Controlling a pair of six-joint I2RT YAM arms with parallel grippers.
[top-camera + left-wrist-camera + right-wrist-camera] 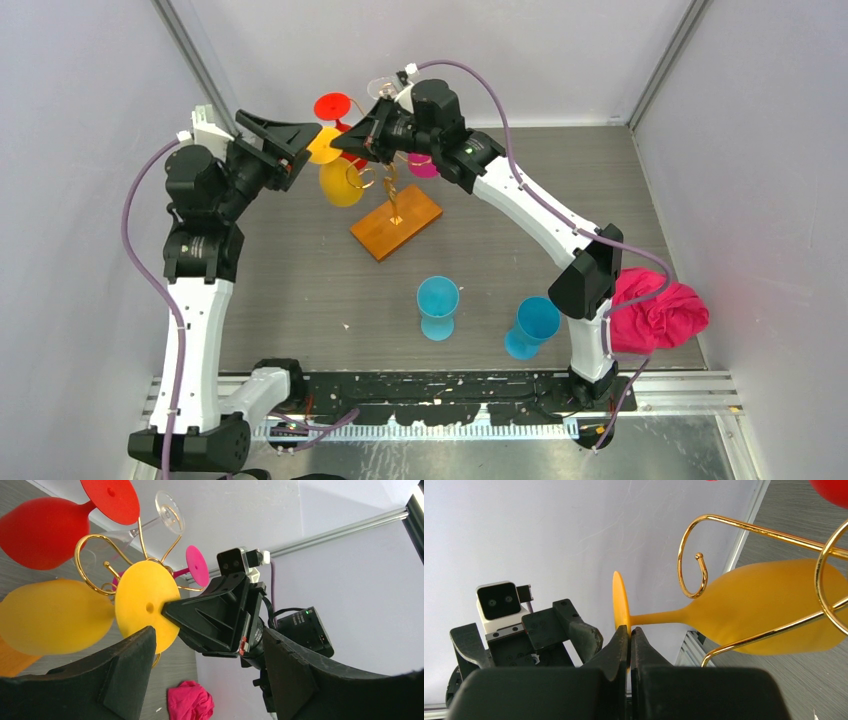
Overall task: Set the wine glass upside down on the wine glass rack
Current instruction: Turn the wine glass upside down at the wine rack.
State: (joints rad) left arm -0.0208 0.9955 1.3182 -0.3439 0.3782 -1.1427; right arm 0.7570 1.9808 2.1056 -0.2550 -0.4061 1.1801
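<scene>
wine glass (769, 610), yellow: sits among the curled arms of the wine glass rack (397, 222), upper centre of top view. long axis near level in right wrist view, with foot at left centre standing on edge and slim stem running right into egg-shaped bowl. in top view points foot to upper left, bowl to lower right. matte, opaque, smooth; flat round foot with small dimple at centre. rack of thin glossy gold wire scrolls on flat orange-brown rectangular base. right gripper (629, 630) pressed together on foot's rim, pinching it. left gripper (303, 152) spread wide, just left of foot, apart from it. red glass (45, 532), pink glass (196, 566) and clear glass (167, 511) on same rack.
</scene>
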